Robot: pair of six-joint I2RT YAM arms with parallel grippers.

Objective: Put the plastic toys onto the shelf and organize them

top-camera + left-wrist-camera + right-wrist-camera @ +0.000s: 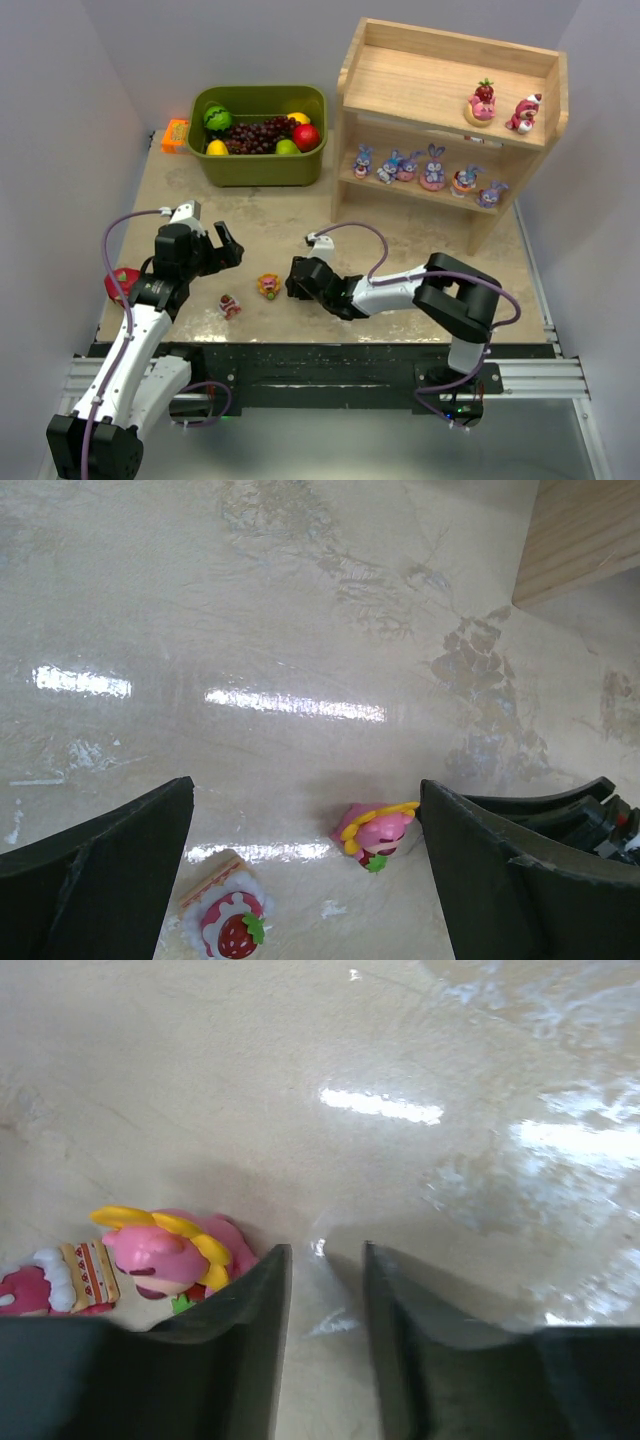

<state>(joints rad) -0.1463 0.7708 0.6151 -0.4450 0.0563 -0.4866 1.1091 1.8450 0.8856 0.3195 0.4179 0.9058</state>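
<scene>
Right pincer (pixel 323 1252) slightly parted and empty; the yellow-hatted pink bear (pixel 165 1255) lies just beside it.

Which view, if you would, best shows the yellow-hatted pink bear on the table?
Left wrist: the bear lies nearly whole in the open. Right wrist shows it larger but cut by a finger; top view shows it tiny.

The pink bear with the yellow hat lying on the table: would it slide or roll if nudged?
Probably slide: the pink bear looks like hard plastic and the table is glossy. It already lies on its side, so it can hardly tip, though its round head might rock. Being so small, it is likely light.
</scene>
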